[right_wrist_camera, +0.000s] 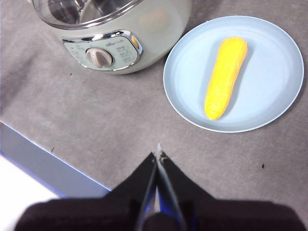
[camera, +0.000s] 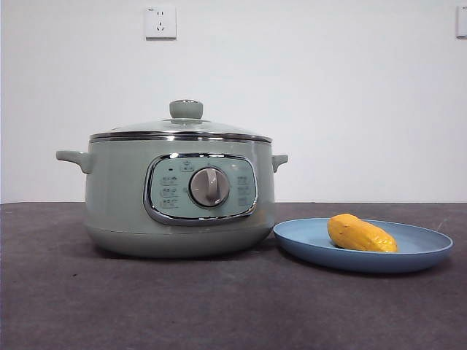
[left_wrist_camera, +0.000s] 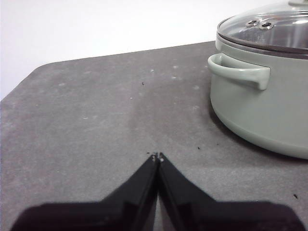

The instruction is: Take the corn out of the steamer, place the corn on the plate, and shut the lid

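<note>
Corn lies on plate; lid sits on steamer. Left gripper and right gripper: jaws together, holding nothing.

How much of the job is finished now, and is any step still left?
All steps look done. The corn lies on the blue plate beside the steamer, and the glass lid sits closed on the pot. Nothing is in hand: the left gripper and right gripper are shut, holding nothing, away from everything. Nothing appears left.
</note>
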Tool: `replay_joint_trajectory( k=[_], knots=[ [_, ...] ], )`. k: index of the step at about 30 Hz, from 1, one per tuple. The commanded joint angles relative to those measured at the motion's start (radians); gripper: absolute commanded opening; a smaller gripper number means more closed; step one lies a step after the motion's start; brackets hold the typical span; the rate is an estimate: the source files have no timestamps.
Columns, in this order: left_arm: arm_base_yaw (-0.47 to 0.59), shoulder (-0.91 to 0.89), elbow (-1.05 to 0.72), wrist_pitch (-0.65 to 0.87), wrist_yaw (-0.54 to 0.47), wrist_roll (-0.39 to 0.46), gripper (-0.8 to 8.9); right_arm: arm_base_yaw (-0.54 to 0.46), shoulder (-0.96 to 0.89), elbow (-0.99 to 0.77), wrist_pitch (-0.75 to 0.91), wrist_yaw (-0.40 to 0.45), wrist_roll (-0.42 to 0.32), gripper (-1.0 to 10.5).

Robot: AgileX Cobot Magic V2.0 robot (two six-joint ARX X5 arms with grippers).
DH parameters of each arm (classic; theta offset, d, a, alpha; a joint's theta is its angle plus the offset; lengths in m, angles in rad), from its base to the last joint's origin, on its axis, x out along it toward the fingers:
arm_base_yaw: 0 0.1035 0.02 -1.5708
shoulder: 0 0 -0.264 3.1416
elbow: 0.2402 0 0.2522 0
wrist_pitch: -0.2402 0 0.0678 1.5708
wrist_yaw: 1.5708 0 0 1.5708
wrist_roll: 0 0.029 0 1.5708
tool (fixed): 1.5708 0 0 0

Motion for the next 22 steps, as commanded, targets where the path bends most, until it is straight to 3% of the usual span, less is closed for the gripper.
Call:
replay_joint_trajectory(
  k=[1, 10, 16, 22],
  knots=[
    [0.003, -0.002, -0.014, 0.003, -0.001, -0.010, -0.04, 0.002, 0.000, -0.003, 0.005, 0.005, -0.008, 0.0],
    [0.003, -0.002, -0.014, 0.003, -0.001, -0.010, -0.04, -0.071, -0.123, -0.007, 0.059, 0.047, -0.097, 0.0],
    [0.003, -0.002, -0.014, 0.003, -0.001, -0.010, -0.04, -0.163, -0.308, -0.138, 0.338, 0.048, -0.093, 0.0],
    [0.003, -0.002, -0.014, 0.003, -0.001, -0.010, -0.04, -0.245, -0.480, -0.433, 0.633, 0.051, -0.093, 0.0]
  ],
)
